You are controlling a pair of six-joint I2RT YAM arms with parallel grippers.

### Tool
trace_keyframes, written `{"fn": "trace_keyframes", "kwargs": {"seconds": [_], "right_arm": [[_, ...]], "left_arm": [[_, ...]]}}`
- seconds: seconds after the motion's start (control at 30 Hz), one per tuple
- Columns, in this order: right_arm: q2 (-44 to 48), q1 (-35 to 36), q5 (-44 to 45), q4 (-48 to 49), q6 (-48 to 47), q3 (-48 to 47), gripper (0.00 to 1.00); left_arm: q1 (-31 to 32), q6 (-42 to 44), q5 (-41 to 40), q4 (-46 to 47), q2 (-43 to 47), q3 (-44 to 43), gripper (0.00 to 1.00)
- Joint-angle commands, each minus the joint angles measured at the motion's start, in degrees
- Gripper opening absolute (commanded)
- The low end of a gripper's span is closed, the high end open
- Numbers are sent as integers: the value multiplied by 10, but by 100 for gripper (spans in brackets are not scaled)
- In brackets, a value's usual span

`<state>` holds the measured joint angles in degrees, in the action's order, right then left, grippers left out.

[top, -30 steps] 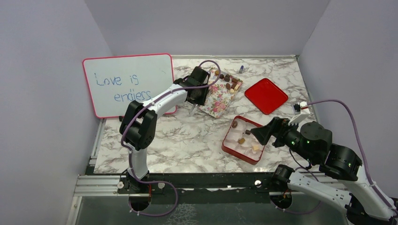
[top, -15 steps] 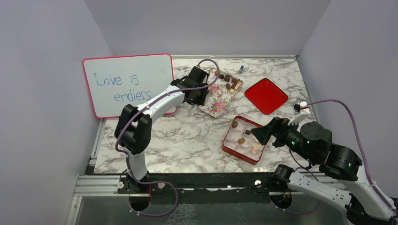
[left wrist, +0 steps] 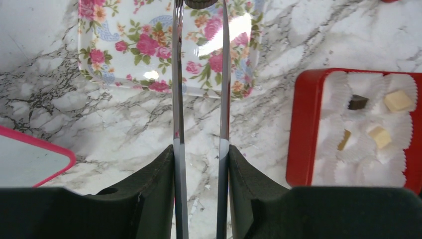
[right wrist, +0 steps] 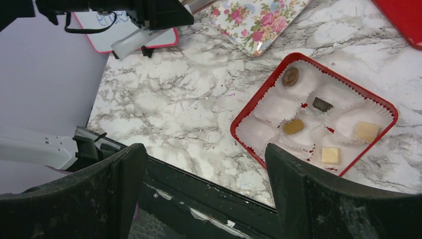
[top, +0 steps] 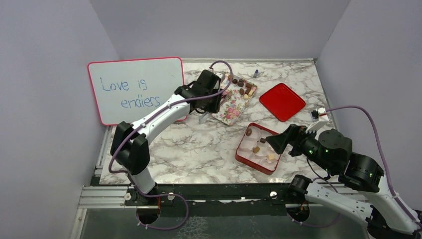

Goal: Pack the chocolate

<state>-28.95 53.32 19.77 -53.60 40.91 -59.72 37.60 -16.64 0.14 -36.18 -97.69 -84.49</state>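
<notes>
Several loose chocolates (top: pixel 244 87) lie on the far end of the floral tray (top: pixel 231 112). My left gripper (top: pixel 221 95) hangs over that tray. In the left wrist view its long metal blades (left wrist: pixel 177 74) reach over the tray (left wrist: pixel 124 45), and a dark round chocolate (left wrist: pixel 199 3) sits pinched between their tips at the top edge. The red box (top: pixel 242 154) holds white paper cups with several chocolates (right wrist: pixel 291 76) in them. My right gripper (top: pixel 278 141) hovers open and empty at the box's near right; it also shows in the right wrist view (right wrist: pixel 203 149).
A red lid (top: pixel 282 101) lies at the back right. A pink-framed whiteboard (top: pixel 134 89) leans at the left. A small blue-capped object (top: pixel 256 73) stands by the back wall. Grey walls close in three sides.
The left arm's elbow has swung down and to the left while its gripper has stayed over the floral tray. The right arm has not moved.
</notes>
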Motion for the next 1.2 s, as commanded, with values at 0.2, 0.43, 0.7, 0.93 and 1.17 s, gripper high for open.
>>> {"fn": "trace_keyframes", "kwargs": {"seconds": [0.2, 0.43, 0.7, 0.93, 1.17], "right_arm": [[6, 4, 15, -8, 3, -19, 94], [7, 5, 21, -14, 8, -16, 94], [13, 4, 33, -36, 10, -40, 94], [22, 5, 42, -45, 16, -48, 94], [17, 4, 48, -57, 19, -58, 94]], "left_arm": [[88, 10, 73, -6, 111, 40, 32], [146, -7, 92, -9, 164, 66, 32], [192, -14, 118, -9, 184, 100, 32], [215, -10, 109, -9, 159, 113, 32], [221, 4, 88, -10, 123, 109, 32]]}}
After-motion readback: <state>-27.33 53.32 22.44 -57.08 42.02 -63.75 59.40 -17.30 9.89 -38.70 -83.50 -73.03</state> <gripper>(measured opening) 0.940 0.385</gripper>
